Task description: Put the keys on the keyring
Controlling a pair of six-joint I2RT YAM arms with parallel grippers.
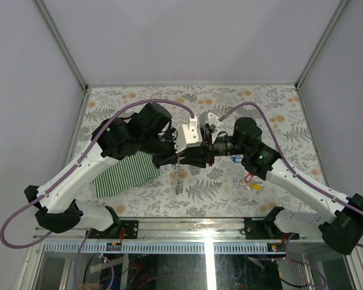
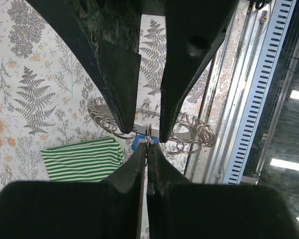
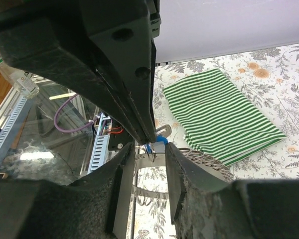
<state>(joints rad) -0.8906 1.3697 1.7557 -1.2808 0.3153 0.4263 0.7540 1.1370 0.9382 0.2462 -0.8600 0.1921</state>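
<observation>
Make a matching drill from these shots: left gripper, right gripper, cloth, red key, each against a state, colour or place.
Things:
1. left gripper
2. right gripper
3. cloth
4. red key

Matches:
A. green and white stripes
B. jaws apart
C. lying on the table, right half of the top view
D. jaws shut

Pairs: 1-D, 2-B, 3-A, 4-C
</observation>
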